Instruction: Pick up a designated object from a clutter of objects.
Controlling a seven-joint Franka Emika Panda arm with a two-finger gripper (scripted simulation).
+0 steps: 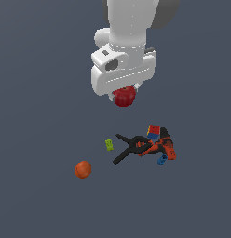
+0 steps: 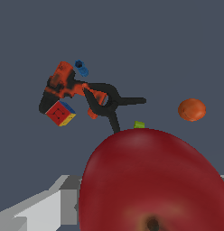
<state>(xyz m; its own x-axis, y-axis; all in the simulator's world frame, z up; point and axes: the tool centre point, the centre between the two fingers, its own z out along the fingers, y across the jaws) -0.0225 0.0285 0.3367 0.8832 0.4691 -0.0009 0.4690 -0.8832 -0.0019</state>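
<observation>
My gripper (image 1: 124, 95) is shut on the dark red apple (image 1: 124, 96) and holds it high above the floor; the fingers show on both sides of it. In the wrist view the apple (image 2: 150, 180) fills the near part of the picture, its dimple showing. Below lies the clutter: a black scissor-like clamp (image 1: 130, 147), an orange-red and black drill (image 1: 160, 146), a red and blue cube (image 1: 154, 132), a tiny blue piece (image 1: 161, 161), a tiny green block (image 1: 109, 145) and an orange ball (image 1: 83, 169). The wrist view shows the clamp (image 2: 107, 103), drill (image 2: 62, 85), cube (image 2: 60, 113) and ball (image 2: 192, 109).
The dark grey floor (image 1: 38, 116) spreads around the clutter. The orange ball lies apart, toward the exterior view's left of the clamp and drill.
</observation>
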